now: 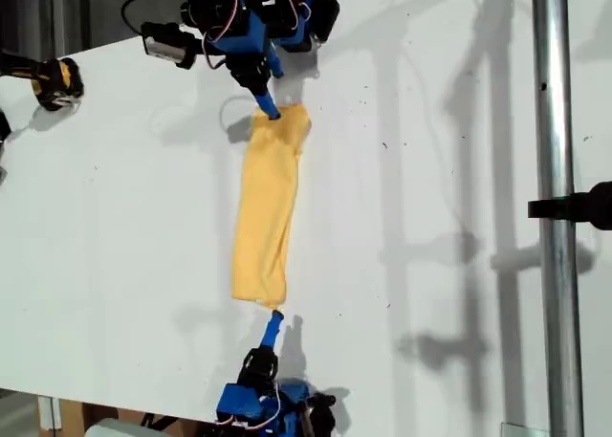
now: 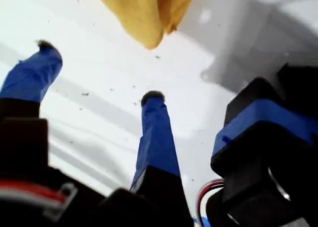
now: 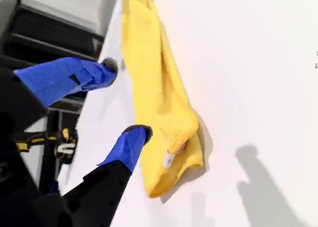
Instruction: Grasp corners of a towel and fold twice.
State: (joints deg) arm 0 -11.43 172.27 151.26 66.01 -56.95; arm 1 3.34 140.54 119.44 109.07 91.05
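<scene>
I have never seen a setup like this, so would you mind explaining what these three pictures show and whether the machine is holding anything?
These are two small blue robot arms working at a white table. The exterior view looks down from above: one arm sits at that view's top edge and the other arm at its bottom edge. The yellow towel lies between them, bunched into a long strip. The other two pictures come from cameras mounted on the grippers, looking along their blue fingers. My first gripper is open, with a towel end just ahead of it. My second gripper is also open, with one fingertip at the towel's edge. Nothing is held.
</scene>
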